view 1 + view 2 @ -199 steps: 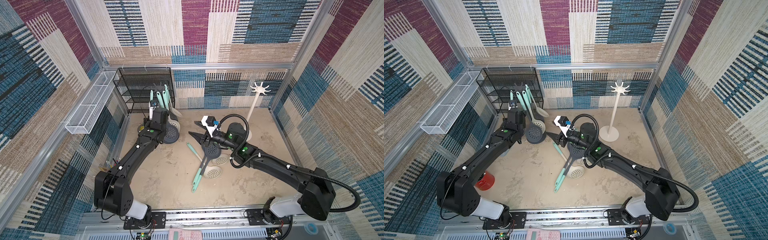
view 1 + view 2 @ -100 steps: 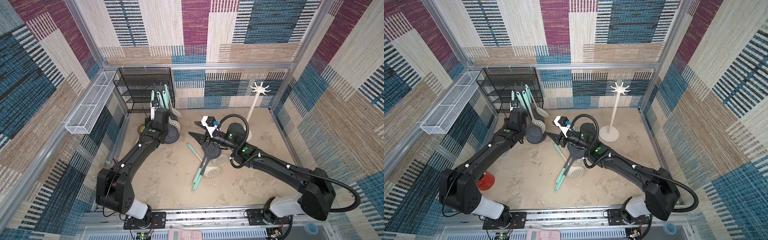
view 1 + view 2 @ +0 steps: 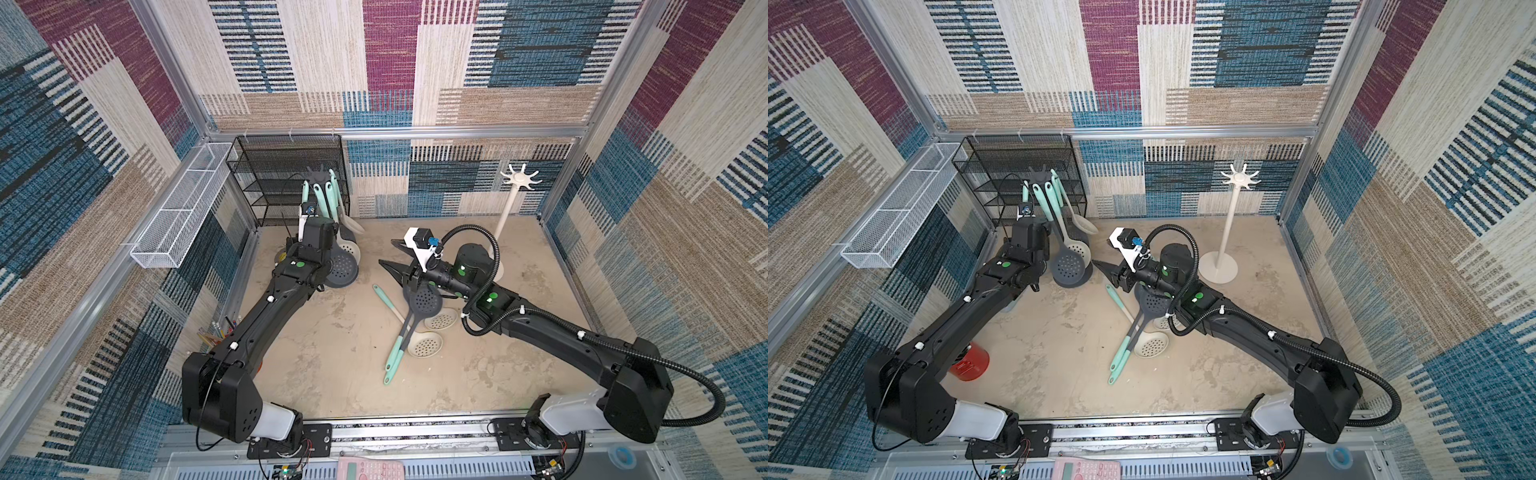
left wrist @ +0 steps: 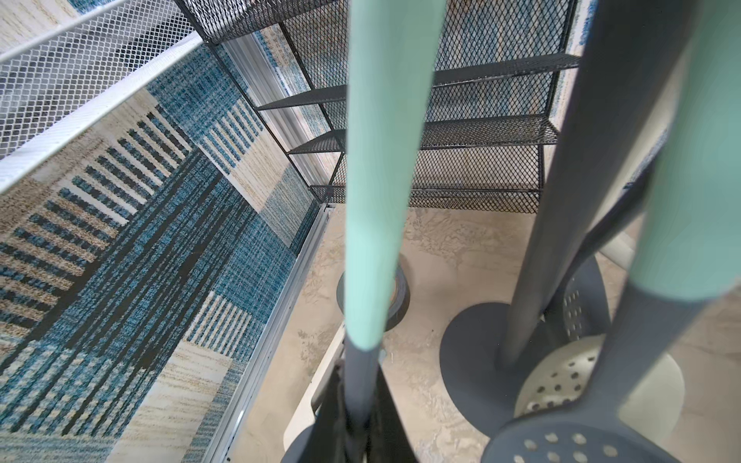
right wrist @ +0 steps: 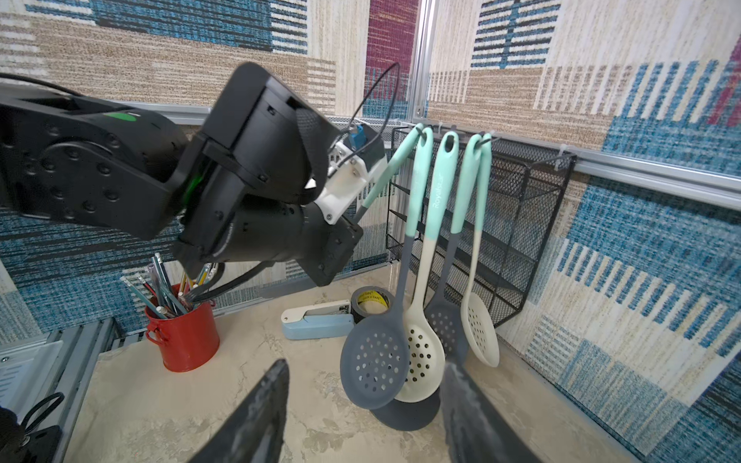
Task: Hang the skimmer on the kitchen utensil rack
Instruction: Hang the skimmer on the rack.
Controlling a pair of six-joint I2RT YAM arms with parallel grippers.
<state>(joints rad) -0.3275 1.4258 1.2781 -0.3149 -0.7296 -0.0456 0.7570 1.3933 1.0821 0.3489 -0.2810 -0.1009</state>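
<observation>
Left wrist view: the left claw was clamped on the dark neck of the skimmer, whose mint handle leaned up towards a hook of the dark utensil rack. Against a second earlier, the left arm had edged nearer the rack. Hanging was probably almost done, though whether the eye had seated could not be told. The right claw stood open and empty. Spare skimmers lay on the mottled beige table, which was enclosed by patterned woven walls.

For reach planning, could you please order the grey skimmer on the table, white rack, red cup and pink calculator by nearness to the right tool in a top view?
From the right tool:
1. grey skimmer, just beside it
2. white rack, back right
3. red cup, beside left arm
4. pink calculator, front edge
</observation>
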